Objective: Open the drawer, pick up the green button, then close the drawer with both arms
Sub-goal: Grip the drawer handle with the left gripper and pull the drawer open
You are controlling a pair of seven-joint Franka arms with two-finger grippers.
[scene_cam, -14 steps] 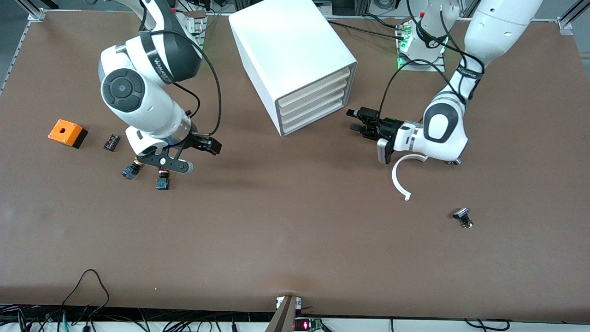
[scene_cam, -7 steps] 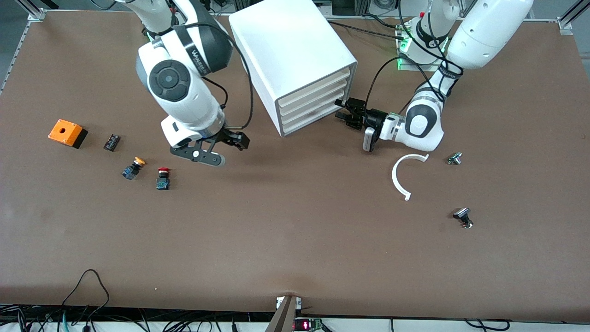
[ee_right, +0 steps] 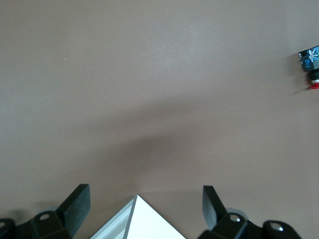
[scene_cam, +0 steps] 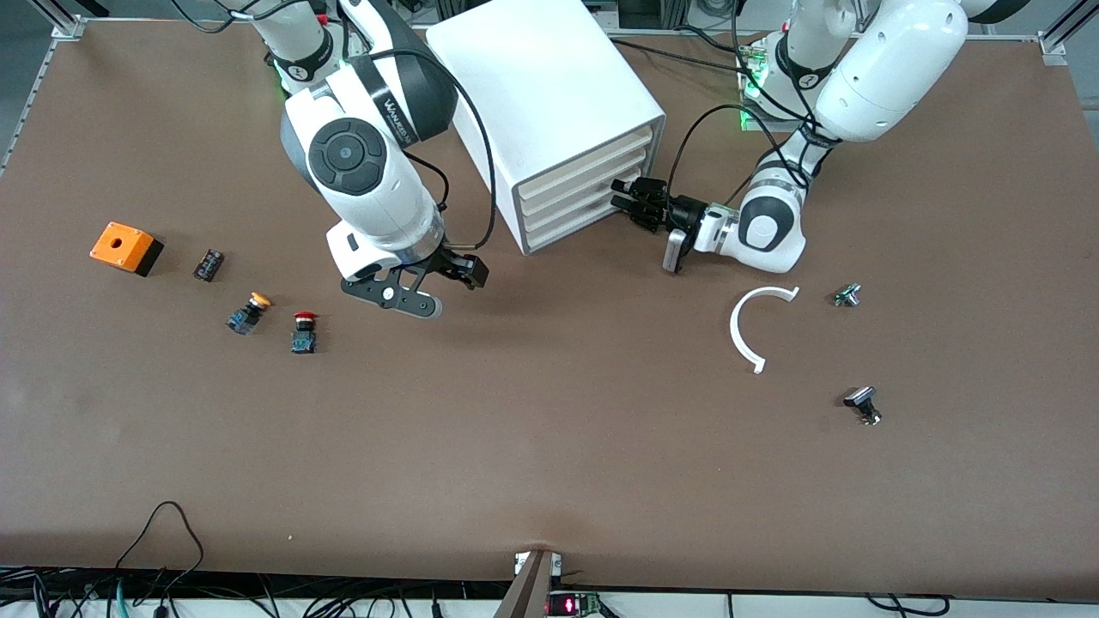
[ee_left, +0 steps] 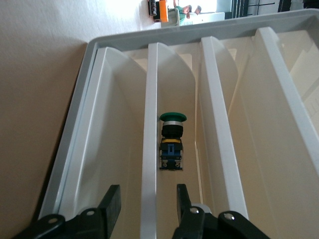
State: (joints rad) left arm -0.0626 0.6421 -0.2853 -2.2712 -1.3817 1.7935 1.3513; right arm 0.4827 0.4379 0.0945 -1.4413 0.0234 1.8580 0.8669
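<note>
Two-arm drawer task, opening step; the cabinet [scene_cam: 541, 94] stands at about 12 o'clock from the table's centre in the front view, its four cream drawer fronts turned toward 4 o'clock; the left gripper [scene_cam: 634, 202] is level with those fronts at the end toward the left arm, low at the stack, placed to take a front edge for pulling; in the left wrist view its fingers [ee_left: 112, 201] are half-spread on either side of the drawer [ee_left: 149, 149] lip, gaps showing on both sides, so nothing is pinched yet; the button [ee_left: 172, 142], green cap and blue-black body, lies inside the cabinet on a tray past that lip, hence out of reach until the drawer slides out; the right gripper [scene_cam: 464, 273] hangs over bare table at 8 o'clock from the cabinet's near corner, fingers spread wide and empty, waiting, probably for the pick; the red-capped button [scene_cam: 303, 333] and the orange-yellow-capped button [scene_cam: 247, 313] lie at 9 o'clock, well apart from the cabinet.
</note>
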